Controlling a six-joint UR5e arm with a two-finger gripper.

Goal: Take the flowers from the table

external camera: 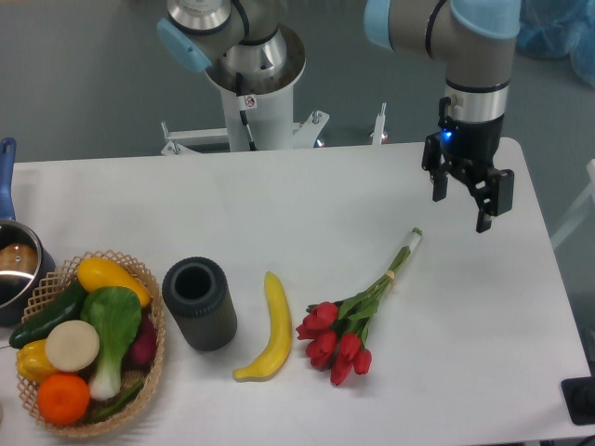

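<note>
The flowers [349,327], a bunch of red tulip buds with green leaves and bound pale-green stems, lie on the white table [307,200] right of centre, buds toward the front and stem ends pointing to the back right. My gripper [461,206] hangs open above the table, up and to the right of the stem tips, with nothing between its fingers and a clear gap to the flowers.
A yellow banana [269,330] lies just left of the flowers. A dark grey cylinder cup [199,303] stands further left. A wicker basket [149,362] of vegetables and fruit sits at the front left, with a pot [17,265] behind it.
</note>
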